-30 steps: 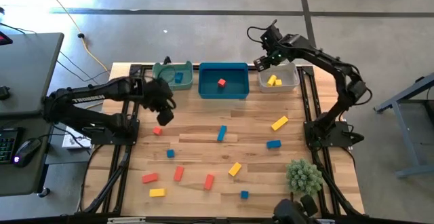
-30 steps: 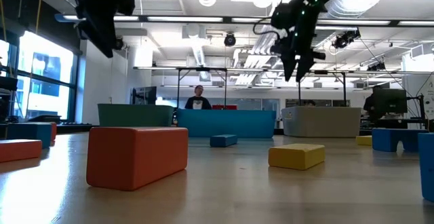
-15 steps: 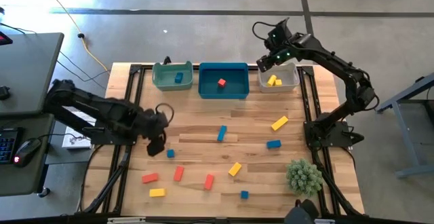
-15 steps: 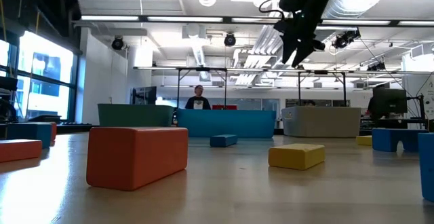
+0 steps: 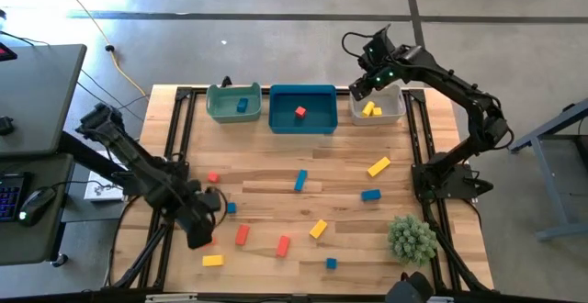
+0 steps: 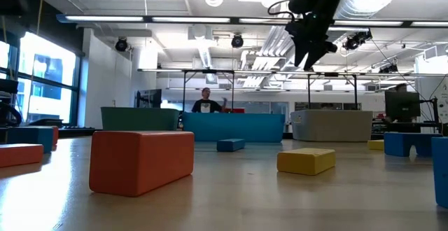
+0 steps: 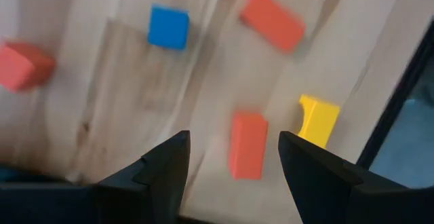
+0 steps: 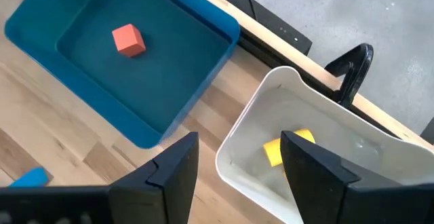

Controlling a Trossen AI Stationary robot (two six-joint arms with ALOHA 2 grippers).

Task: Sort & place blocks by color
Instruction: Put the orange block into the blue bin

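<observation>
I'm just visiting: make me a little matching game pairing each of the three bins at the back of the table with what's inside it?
Column one:
1. teal bin
2. blue bin
3. grey-white bin

Column two:
A. yellow blocks
B. one blue block
C. one red cube

Pairs: 1-B, 2-C, 3-A

We see three bins (image 5: 300, 107) in a row along the table's (image 5: 276, 188) 12 o'clock edge, blocks (image 5: 299, 181) scattered from centre to 6 o'clock, a plant (image 5: 411, 238) at 4 o'clock, and at least one block inside each bin.
</observation>
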